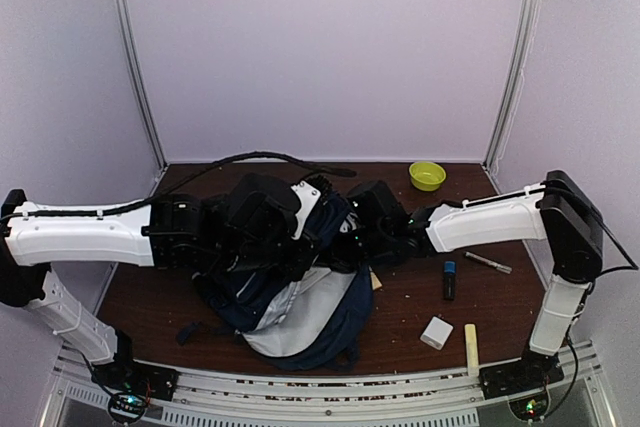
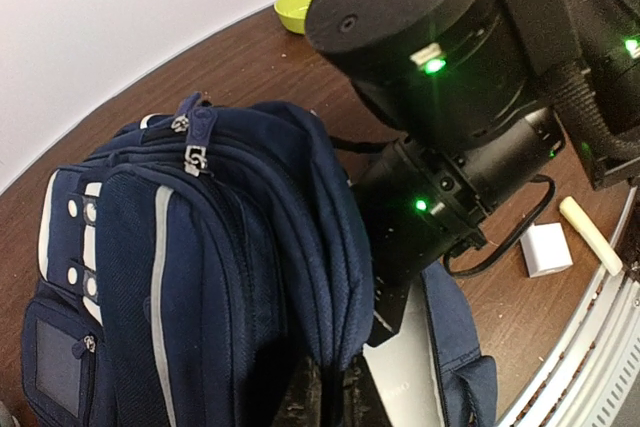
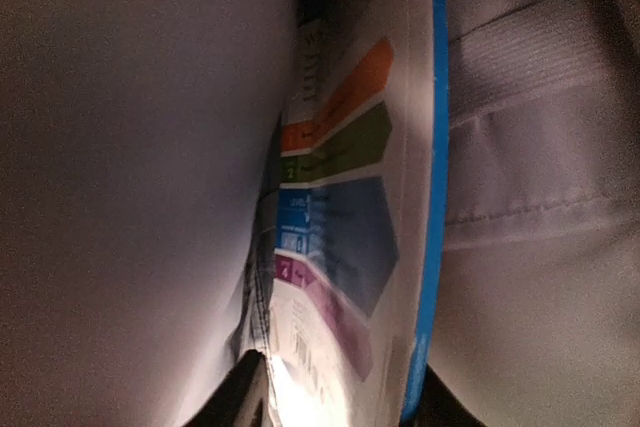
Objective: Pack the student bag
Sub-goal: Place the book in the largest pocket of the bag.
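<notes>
The book (image 3: 340, 247), its cover all coloured arrows, sits right up against the right wrist lens, inside the bag (image 1: 245, 297). The bag slumps mid-table (image 1: 420, 292), its lower edge near the front rail. The left gripper (image 2: 325, 402) is pressed together on the bag's rim. The right gripper (image 3: 335, 407) has a finger on either side of the book; I cannot tell whether it pinches. Bare wood runs behind the bag to the wall. To the right lie a marker (image 1: 449, 279), a pen (image 1: 488, 263), an eraser (image 1: 436, 332) and a stick (image 1: 470, 344). A bowl (image 1: 427, 175) sits by the back edge.

Overhead I look down the table (image 1: 500, 317); left wrist shares the student bag (image 2: 210, 247), closer; right wrist sits right against printed paper (image 3: 340, 237)
</notes>
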Tool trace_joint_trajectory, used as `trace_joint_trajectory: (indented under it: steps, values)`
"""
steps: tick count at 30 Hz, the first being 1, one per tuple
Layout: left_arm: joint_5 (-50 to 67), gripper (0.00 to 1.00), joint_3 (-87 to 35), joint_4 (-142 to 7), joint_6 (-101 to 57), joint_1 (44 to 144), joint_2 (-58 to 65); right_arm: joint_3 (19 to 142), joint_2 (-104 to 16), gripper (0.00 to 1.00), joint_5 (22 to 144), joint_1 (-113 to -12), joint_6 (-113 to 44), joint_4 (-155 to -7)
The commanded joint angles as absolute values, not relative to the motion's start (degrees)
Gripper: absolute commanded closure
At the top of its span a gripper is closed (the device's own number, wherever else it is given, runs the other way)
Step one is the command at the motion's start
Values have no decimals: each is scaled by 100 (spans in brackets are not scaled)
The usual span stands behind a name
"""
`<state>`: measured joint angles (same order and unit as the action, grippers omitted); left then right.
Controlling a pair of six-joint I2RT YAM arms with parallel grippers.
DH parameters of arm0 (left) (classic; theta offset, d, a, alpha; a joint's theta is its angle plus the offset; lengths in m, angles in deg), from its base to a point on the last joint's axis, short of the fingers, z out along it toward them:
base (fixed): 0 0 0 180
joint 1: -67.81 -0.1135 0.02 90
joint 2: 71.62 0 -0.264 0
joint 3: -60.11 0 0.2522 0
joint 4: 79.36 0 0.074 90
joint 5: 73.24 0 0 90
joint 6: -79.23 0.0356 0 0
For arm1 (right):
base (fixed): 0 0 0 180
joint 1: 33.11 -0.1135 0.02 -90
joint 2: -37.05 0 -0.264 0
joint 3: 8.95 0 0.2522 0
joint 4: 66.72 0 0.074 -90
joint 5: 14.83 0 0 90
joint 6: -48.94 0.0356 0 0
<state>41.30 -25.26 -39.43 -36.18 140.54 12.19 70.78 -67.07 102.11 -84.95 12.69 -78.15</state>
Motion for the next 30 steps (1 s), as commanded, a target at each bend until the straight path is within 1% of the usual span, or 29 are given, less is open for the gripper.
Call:
trace_joint_trajectory:
  steps: [1, 5, 12, 16, 21, 25, 30]
  values:
    - [4270, 100, -2572, -4215, -3687, 14067, 1146, 6860, -5935, 52, 9623, -8419, 752, -8105]
    - [4238, 100, -2654, -4148, -3687, 14035, 1240, 6521, -5536, 39, 9567, -8424, 711, -8182]
    - [4470, 100, -2983, -3563, -3738, 13893, 1560, 6236, -5130, 31, 9760, -8603, 640, -8378]
    - [4681, 100, -2969, -3316, -3636, 13836, 1494, 6553, -5536, 32, 9939, -8776, 709, -8236]
    - [5199, 100, -3098, -2482, -3717, 13776, 1353, 7566, -6405, 33, 10120, -9146, 743, -8127]
    - [5211, 100, -2744, -2338, -3707, 13711, 993, 8261, -6952, 36, 10278, -9358, 816, -8038]
    - [5086, 100, -2318, -2358, -3644, 13670, 740, 8003, -6700, 34, 9947, -9368, 713, -8242]
